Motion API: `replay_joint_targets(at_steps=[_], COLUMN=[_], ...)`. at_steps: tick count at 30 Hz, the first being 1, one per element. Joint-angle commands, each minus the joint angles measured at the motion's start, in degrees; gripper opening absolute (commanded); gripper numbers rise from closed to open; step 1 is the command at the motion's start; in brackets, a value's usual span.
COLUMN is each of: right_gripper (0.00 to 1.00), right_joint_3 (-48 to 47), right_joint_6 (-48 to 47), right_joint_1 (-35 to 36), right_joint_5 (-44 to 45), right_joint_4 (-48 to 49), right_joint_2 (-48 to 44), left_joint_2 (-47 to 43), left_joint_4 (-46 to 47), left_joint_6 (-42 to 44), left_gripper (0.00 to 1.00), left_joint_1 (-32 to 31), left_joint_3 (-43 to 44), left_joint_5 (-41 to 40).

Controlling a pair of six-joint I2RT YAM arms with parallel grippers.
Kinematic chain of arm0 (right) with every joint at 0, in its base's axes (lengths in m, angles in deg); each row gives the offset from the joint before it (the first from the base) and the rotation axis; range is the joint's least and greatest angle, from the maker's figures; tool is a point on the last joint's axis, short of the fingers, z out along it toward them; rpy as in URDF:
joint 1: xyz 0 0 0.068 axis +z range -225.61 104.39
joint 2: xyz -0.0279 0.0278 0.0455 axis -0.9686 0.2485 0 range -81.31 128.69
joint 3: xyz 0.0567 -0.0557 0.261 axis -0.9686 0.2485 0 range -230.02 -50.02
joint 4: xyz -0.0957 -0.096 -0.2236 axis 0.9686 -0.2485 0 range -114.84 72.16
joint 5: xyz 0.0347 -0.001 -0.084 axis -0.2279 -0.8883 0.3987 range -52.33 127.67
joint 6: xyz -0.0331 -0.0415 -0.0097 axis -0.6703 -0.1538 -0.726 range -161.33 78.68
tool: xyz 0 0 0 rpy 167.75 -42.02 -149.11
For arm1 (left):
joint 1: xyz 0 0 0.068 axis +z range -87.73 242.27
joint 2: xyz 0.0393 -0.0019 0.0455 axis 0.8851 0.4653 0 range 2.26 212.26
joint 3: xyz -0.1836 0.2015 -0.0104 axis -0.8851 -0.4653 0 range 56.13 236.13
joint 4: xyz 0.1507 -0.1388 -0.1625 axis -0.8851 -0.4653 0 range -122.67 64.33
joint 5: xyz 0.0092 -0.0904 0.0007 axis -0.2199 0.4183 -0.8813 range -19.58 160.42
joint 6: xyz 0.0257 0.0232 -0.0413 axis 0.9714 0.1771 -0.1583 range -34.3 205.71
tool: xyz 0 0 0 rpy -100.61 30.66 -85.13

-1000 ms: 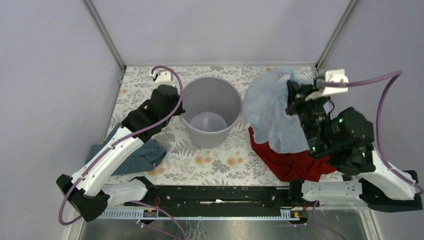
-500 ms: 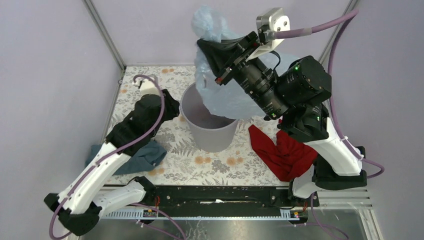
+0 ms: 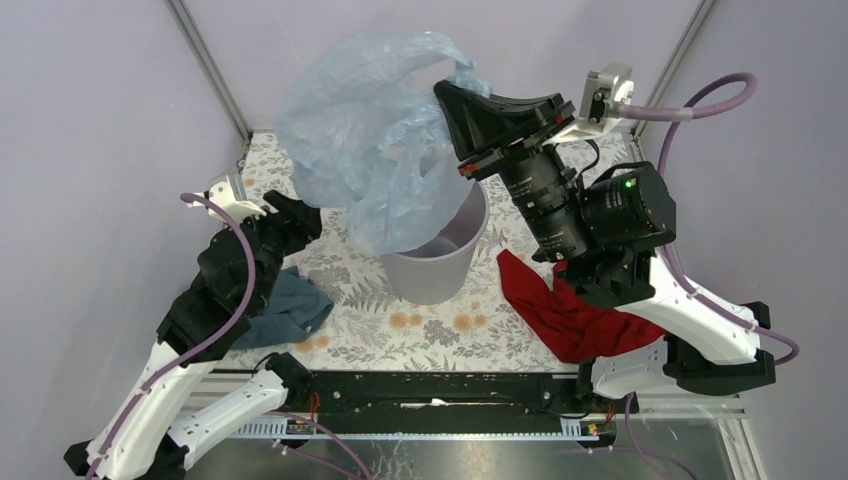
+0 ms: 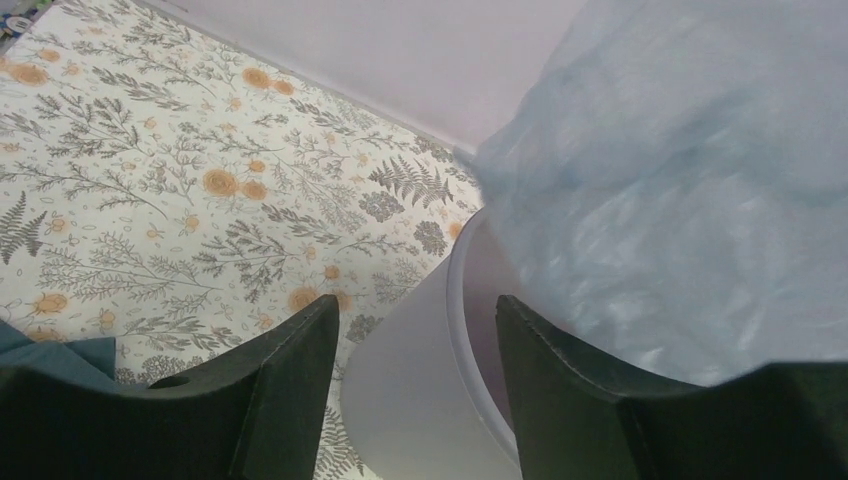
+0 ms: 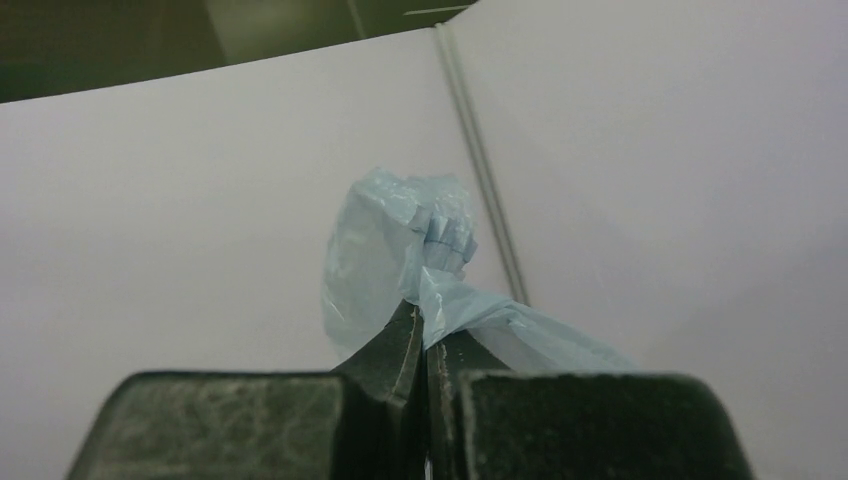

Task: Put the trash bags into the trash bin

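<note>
Above the far middle of the floral-print table (image 3: 440, 335), the right gripper (image 3: 446, 92) is raised high, its jaws pressed together on a bunched neck of the trash bag (image 3: 365, 150). The right wrist view confirms the pinch: the two jaws lie flat against each other and a crumpled knot of pale-blue film sticks out past the tips. The bag hangs from that pinch, billowed wide and translucent, spreading left of the gripper and down toward the trash bin (image 3: 435, 278). Its lowest folds drape across the bin's far-left rim and cover most of the mouth in the top view. Whether any film reaches inside the bin cannot be told. The bin stands upright at the middle of the table, its grey near wall showing below the bag. The left gripper (image 3: 303, 218) sits just left of the bin, near rim height, jaws spread and holding nothing. In the left wrist view the two dark fingers (image 4: 290, 390) frame the bin's grey wall and rim, and the bag's film fills the upper right above the rim. Whether those fingers touch the bin cannot be told. A red cloth (image 3: 570, 315) lies crumpled on the table just right of the bin, partly under the right arm. A dark teal cloth (image 3: 290, 308) lies at near left, partly under the left arm, apart from the bin.
</note>
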State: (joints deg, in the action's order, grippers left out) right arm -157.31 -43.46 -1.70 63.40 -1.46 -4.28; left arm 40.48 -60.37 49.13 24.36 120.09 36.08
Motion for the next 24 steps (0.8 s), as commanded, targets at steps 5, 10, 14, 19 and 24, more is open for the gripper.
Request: replay_joint_targets(at_steps=[5,10,14,19,24], right_gripper=[0.00,0.00,0.00,0.00,0.00], right_joint_3=[14.6,23.5,27.8,28.4,27.2], right_joint_6=[-12.9,-13.4,-8.2,-5.5,-3.6], right_joint_1=[-0.7,-2.9,-4.6,-4.7,-4.7], right_joint_5=[19.4,24.5,26.9,25.0,20.4], right_joint_4=[8.7,5.6,-1.7,-8.5,-14.5], right_joint_2=[-6.9,-11.0,-13.9,-15.7,-16.7], left_joint_2=[1.6,2.9,4.7,10.2,19.6], left_joint_4=[-2.9,-5.6,-4.7,1.9,6.5], left_joint_6=[2.6,6.9,10.9,13.6,13.0], left_gripper=[0.78,0.91,0.99,0.99,0.99], left_joint_1=[0.0,0.0,-0.1,0.0,0.0], left_joint_3=[6.8,10.9,15.1,17.5,23.1], left_joint_5=[-0.7,-0.2,4.5,19.3,23.8])
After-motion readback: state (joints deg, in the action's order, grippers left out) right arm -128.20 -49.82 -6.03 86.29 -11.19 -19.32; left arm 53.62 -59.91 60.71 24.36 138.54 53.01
